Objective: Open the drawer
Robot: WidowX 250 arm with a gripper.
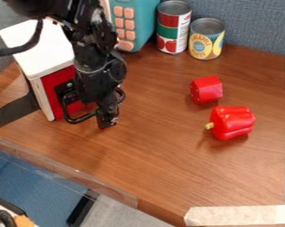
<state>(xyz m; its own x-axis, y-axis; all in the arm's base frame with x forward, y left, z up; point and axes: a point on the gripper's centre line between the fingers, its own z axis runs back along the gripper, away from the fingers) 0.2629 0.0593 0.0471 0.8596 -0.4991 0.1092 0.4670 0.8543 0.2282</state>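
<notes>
1. Black and jointed, the robot arm [94,48] is coming in from the top edge, near the upper left corner, and hanging down over the brown wood-grain table [156,155].
2. Its black end effector [106,119] is hovering low in front of the white box-shaped cabinet [36,51], near the red drawer front [54,86]. From where I'm standing, I can't tell whether it is open or closed, or whether it is touching the drawer.
3. That drawer front is sitting in the cabinet's face, partly hidden behind the arm. I can't make out whether it is standing out at all.
4. A flat, dark grey strip [17,108] is jutting out beside the cabinet, toward the left edge.
5. Behind the arm, a teal toy with peach-coloured buttons [141,17] is standing against the blue-grey fabric panel [257,26].
6. Beside it, a tall can with a red and green label [168,31] is standing near a shorter can with a yellow and blue label [205,42].
7. Farther right, a small red faceted block [207,90] is lying just behind a glossy red toy pepper [233,123], whose pale stem is pointing left.
8. Off-white tape [239,215] is running along the table's lower right corner.
</notes>
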